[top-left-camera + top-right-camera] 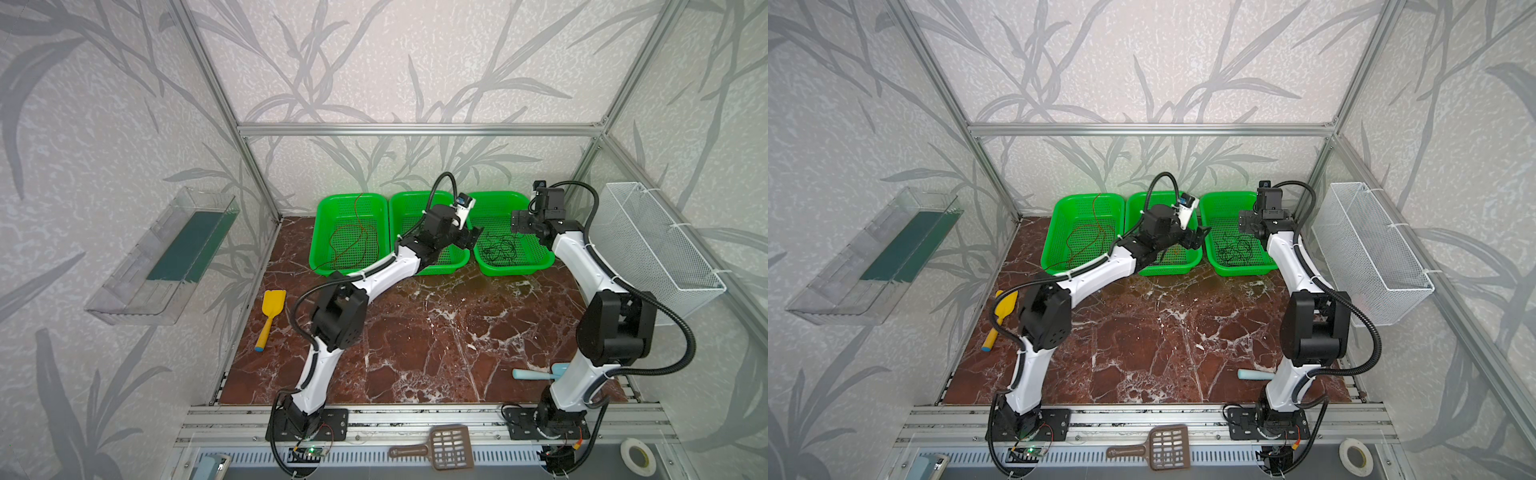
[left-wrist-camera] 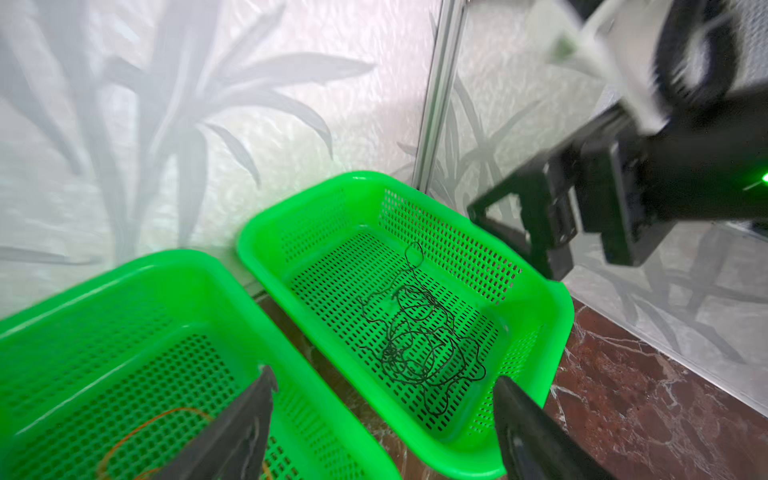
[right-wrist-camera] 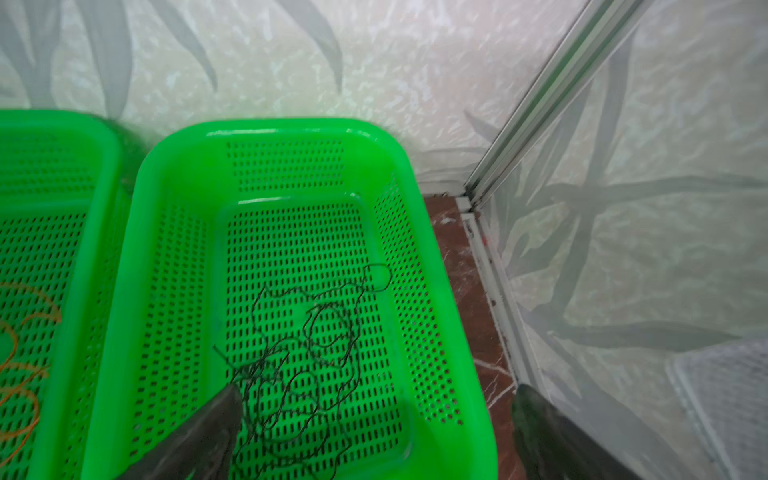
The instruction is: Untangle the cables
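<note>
1. Three thin wires, one per green perforated plastic basket (image 3: 266,133): red-brown wire (image 1: 351,245), orange wire (image 2: 178,410), black wire (image 3: 307,365).
2. Left gripper (image 2: 384,378) and right gripper (image 3: 378,390) both gape, empty.
3. Light, limp, snaggy; I'd pinch an outer loop.

Three green baskets: the middle basket (image 1: 407,195), the left basket (image 1: 332,198) and right basket (image 1: 515,270) flanking it. Three cables: an orange cable (image 2: 172,410) inside it, a red-brown cable (image 1: 366,241) left of it, a black cable (image 2: 415,336) right of it. Three scoops in front of it: a yellow scoop (image 1: 272,309), a light-blue scoop, a brown scoop (image 1: 451,446).
</note>
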Robot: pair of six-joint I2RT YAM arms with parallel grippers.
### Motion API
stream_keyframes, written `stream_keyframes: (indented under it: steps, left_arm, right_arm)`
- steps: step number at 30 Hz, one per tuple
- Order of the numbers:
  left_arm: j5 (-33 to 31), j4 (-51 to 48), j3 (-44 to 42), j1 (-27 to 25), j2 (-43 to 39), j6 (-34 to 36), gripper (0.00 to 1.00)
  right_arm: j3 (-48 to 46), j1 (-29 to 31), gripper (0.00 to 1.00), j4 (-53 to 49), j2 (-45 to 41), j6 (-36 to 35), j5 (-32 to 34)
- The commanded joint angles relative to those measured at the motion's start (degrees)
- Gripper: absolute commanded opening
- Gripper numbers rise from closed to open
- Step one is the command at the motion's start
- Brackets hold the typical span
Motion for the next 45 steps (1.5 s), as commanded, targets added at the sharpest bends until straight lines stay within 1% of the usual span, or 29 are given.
stream_keyframes:
  steps: [1, 3, 5, 6, 8, 10, 11, 13, 14, 16, 17, 18, 19, 21, 22, 24, 25, 26, 28, 29, 30, 31, 32, 33, 36, 39, 41, 42, 45]
  left_arm:
    - [-3.0, 4.1, -12.8, 1.6, -11.3, 2.4, 0.84]
    - [-5.3, 2.5, -21.2, 3.4, -19.2, 1.8, 0.84]
    - [-9.7, 0.4, -30.8, 5.9, -28.1, 1.2, 0.84]
    - [-12.8, -0.5, -35.2, 6.9, -31.9, 1.2, 0.84]
    - [-21.0, -3.0, -45.0, 9.9, -40.3, 0.3, 0.88]
    - [-27.3, -2.6, -54.0, 13.2, -47.1, 1.7, 0.91]
    - [-31.9, -1.9, -58.0, 15.0, -50.1, 2.4, 0.93]
    - [-37.4, -0.8, -63.8, 19.6, -53.3, 2.2, 0.95]
    - [-39.9, -0.2, -66.1, 22.3, -53.8, 0.6, 0.95]
    - [-43.3, 7.3, -70.6, 25.6, -53.0, -1.1, 0.95]
    - [-42.3, 12.4, -72.7, 26.6, -51.4, -0.4, 0.95]
    - [-41.2, 17.8, -74.2, 27.6, -48.8, 0.4, 0.95]
    - [-40.3, 22.9, -75.1, 28.7, -44.7, 1.7, 0.95]
    - [-40.6, 30.0, -74.8, 29.6, -36.3, 4.3, 0.95]
    - [-39.9, 31.6, -74.1, 29.5, -34.6, 5.5, 0.95]
    - [-30.7, 40.4, -75.9, 31.3, -32.7, 7.5, 0.95]
    - [-31.1, 39.9, -75.8, 32.1, -31.7, 6.1, 0.95]
    - [-29.6, 42.2, -76.9, 33.3, -30.7, 4.7, 0.95]
    - [-26.7, 50.4, -79.8, 35.8, -27.7, 2.7, 0.95]
    - [-25.7, 54.3, -80.7, 36.3, -25.7, 2.5, 0.95]
    - [-26.0, 56.3, -80.8, 36.3, -24.5, 3.3, 0.96]
    - [-26.2, 51.1, -79.4, 36.3, -25.8, 2.6, 0.96]
    - [-27.8, 44.9, -77.3, 36.4, -26.9, 1.4, 0.99]
    - [-27.2, 43.5, -76.9, 36.9, -27.4, 0.8, 0.99]
    - [-26.1, 51.5, -79.1, 36.8, -25.5, 2.5, 0.99]
    - [-26.2, 46.6, -78.0, 36.9, -27.0, 1.5, 0.99]
    - [-25.0, 48.5, -77.9, 37.5, -25.7, 1.8, 0.99]
    - [-24.9, 47.6, -77.7, 37.4, -25.9, 1.8, 0.99]
    - [-23.3, 46.0, -76.9, 38.0, -26.0, 1.4, 0.99]
  right_arm:
    - [-9.8, 2.5, 0.99, 0.7, -5.6, 0.7, -4.0]
    - [-18.3, 3.8, 0.99, 8.0, -9.8, 0.8, -4.4]
    - [-25.6, 4.6, 0.99, 12.8, -13.5, 1.2, -4.2]
    - [-28.5, 4.9, 0.99, 14.7, -14.9, 1.0, -4.2]
    - [-36.3, 5.0, 0.99, 22.7, -17.4, 0.8, -3.2]
    - [-42.8, 5.0, 0.99, 30.9, -18.5, -0.7, -3.9]
    - [-45.7, 5.2, 0.99, 35.1, -18.5, -1.8, -4.0]
    - [-49.2, 5.8, 0.99, 39.6, -17.6, -3.1, -2.6]
    - [-50.2, 6.0, 0.99, 40.2, -16.9, -3.1, -2.0]
    - [-53.2, 6.0, 0.99, 47.0, -14.7, -3.1, -1.5]
    - [-53.8, 6.1, 0.99, 49.9, -13.9, -3.5, -0.9]
    - [-53.1, 6.1, 0.99, 47.9, -14.3, -1.8, -1.0]
    - [-52.8, 6.0, 0.99, 47.9, -13.4, -2.5, -2.6]
    - [-55.1, 6.6, 0.99, 54.7, -11.9, -4.5, -4.5]
    - [-56.0, 6.7, 0.99, 55.9, -12.3, -4.9, -5.8]
    - [-58.7, 6.6, 0.99, 57.3, -14.7, -4.8, -6.4]
    - [-61.0, 6.5, 0.99, 61.1, -14.6, -5.0, -7.4]
    - [-64.0, 6.5, 0.99, 68.5, -13.4, -6.0, -8.8]
    - [-67.7, 6.6, 0.99, 81.9, -9.3, -7.3, -10.9]
    - [-67.6, 6.6, 0.99, 80.5, -9.9, -7.3, -10.9]
    - [-66.6, 6.6, 0.99, 76.4, -11.2, -6.9, -10.3]
    - [-64.6, 6.6, 0.99, 70.2, -12.7, -6.9, -10.4]
    - [-63.3, 6.4, 0.99, 66.7, -13.3, -6.9, -11.1]
    - [-63.7, 5.8, 0.99, 68.7, -12.6, -6.4, -11.8]
    - [-65.0, 5.7, 0.99, 73.6, -11.0, -6.0, -11.6]
    - [-64.3, 5.7, 0.99, 71.5, -11.5, -5.9, -11.4]
    - [-63.2, 5.7, 0.99, 67.9, -12.4, -5.6, -11.1]
    - [-63.0, 5.7, 0.99, 67.3, -12.5, -5.7, -11.2]
    - [-63.3, 5.7, 0.99, 68.6, -12.1, -5.6, -11.1]
